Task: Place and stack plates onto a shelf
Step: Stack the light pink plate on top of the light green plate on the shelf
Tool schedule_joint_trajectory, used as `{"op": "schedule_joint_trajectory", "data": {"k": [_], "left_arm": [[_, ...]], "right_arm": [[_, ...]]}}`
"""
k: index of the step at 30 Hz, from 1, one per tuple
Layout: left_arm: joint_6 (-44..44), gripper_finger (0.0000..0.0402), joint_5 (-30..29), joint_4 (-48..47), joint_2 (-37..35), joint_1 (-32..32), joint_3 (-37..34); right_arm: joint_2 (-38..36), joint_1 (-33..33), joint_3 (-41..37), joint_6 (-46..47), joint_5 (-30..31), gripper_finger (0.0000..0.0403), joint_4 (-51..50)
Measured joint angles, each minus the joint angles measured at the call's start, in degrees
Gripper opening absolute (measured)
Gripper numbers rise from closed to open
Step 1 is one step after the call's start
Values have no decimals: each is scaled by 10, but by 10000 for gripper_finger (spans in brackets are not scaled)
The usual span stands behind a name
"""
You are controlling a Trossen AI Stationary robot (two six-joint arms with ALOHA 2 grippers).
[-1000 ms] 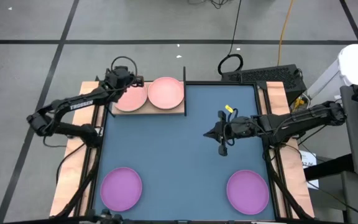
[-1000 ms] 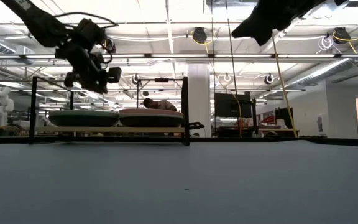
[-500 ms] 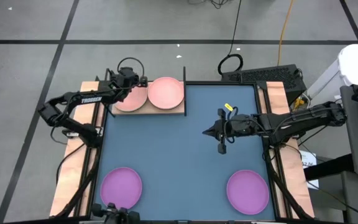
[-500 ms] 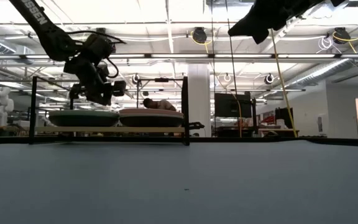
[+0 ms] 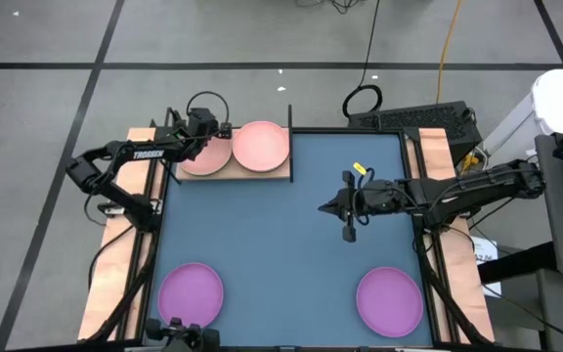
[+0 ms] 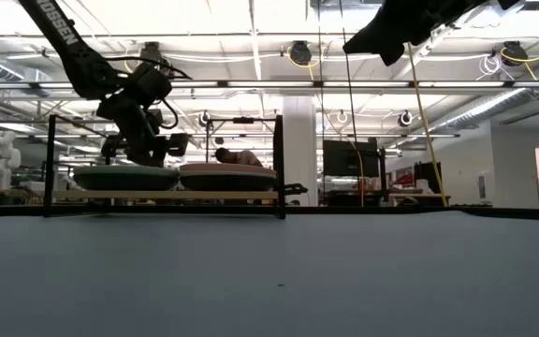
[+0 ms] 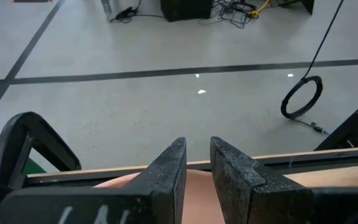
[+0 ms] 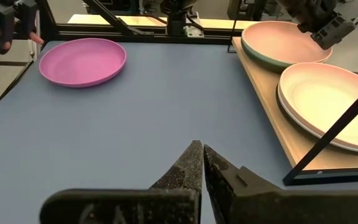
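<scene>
The wooden shelf (image 5: 233,168) with black posts sits at the mat's far left corner. It carries two plate stacks. The left stack (image 5: 206,156) has a pink plate on top of a pale green one (image 8: 272,57). The right stack (image 5: 261,145) also has a pink plate on top. Two purple plates (image 5: 191,294) (image 5: 390,299) lie flat on the mat near its front corners. My left gripper (image 5: 204,125) hangs low over the far rim of the left stack, fingers a narrow gap apart (image 7: 197,168). My right gripper (image 5: 334,208) is shut and held high over the mat's right half. My left gripper comes slanting down from the table's left over the far rim (image 8: 303,28) of the left stack's top pink plate. Whether the fingertips touch the plate, I cannot tell. The plate lies flat on its stack.
The blue-grey mat (image 5: 291,244) lies open between the shelf and the two purple plates. Wooden side boards (image 5: 115,264) flank it. A dark keyboard (image 5: 423,117) and a cable coil (image 5: 363,101) lie beyond the far right edge.
My left gripper has moved a little toward the table's right and come down closer to the left stack, while its elbow swung toward the far side. The plates have stayed where they were.
</scene>
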Motion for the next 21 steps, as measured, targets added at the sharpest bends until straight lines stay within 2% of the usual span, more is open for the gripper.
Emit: {"op": "schedule_joint_trajectory", "data": {"k": [21], "left_arm": [[-16, 78, 2, -21, 0, 0, 0]], "right_arm": [[0, 0, 0, 1, 0, 0, 0]]}}
